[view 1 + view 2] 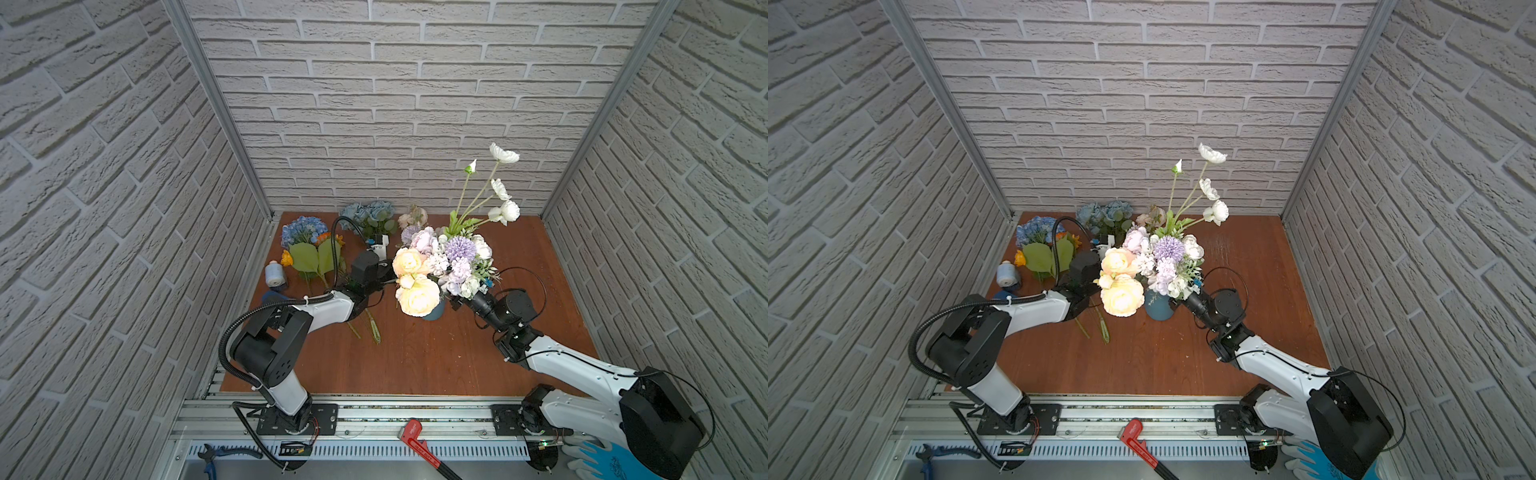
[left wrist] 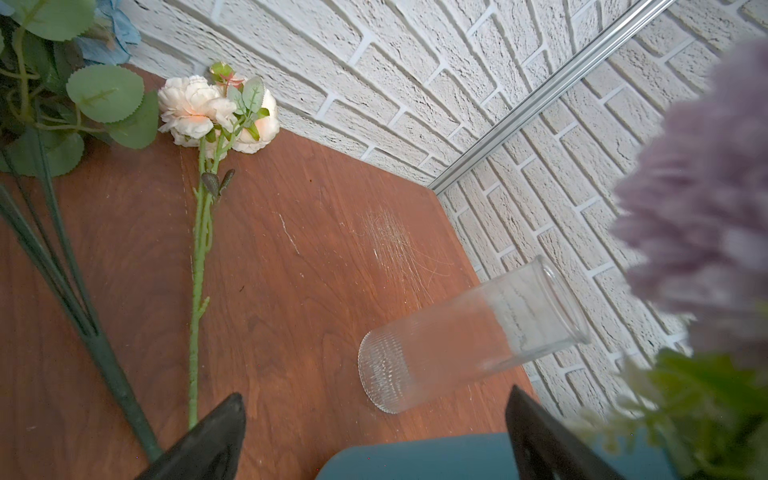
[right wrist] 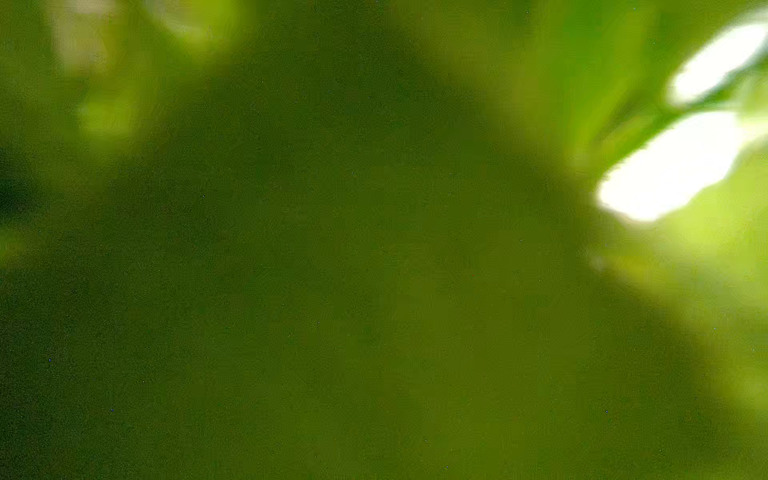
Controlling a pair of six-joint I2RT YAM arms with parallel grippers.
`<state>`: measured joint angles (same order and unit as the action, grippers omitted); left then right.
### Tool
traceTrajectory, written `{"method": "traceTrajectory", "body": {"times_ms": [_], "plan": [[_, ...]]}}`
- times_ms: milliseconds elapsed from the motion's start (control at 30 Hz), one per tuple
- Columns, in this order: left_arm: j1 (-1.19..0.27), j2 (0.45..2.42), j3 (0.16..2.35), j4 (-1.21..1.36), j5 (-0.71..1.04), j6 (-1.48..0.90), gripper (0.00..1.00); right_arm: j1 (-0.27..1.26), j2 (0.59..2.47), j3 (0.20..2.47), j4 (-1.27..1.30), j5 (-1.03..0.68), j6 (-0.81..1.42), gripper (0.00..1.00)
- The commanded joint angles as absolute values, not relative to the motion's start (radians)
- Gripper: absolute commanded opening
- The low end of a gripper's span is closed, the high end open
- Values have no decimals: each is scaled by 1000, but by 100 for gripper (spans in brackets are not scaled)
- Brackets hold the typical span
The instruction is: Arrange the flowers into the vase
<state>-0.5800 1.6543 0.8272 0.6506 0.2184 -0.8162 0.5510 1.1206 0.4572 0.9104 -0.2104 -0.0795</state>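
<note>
Several stems lie loose on the bench (image 1: 415,357): blue hydrangea (image 1: 303,228), dusty-blue roses (image 1: 368,212) and a cream-peach rose stem (image 2: 199,108). Most flowers (image 1: 449,257) stand crowded in the blue vase (image 1: 1158,309) mid-bench. The left jaws gape wide and empty beside it. The right jaws are buried in foliage on the vase's other side, and their wrist view is green blur, so I cannot tell whether they grip anything. Withdrawing with a leaf snagged could drag a stem out or tip the vase, which looks top-heavy under its overhanging big cream roses (image 1: 417,295). The clear glass vase (image 2: 469,332) beyond could be knocked too.
</note>
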Motion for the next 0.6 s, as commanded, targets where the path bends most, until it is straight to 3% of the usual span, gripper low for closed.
{"method": "traceTrajectory", "body": {"times_ms": [0, 133, 567], "plan": [[-585, 1643, 847, 695, 215, -806, 97, 550, 1083, 500, 733, -242, -52, 29], [-584, 1643, 848, 696, 215, -803, 97, 552, 1019, 523, 647, -238, -47, 41], [-583, 1634, 838, 706, 219, -804, 97, 552, 958, 603, 528, -230, -72, 49]]}}
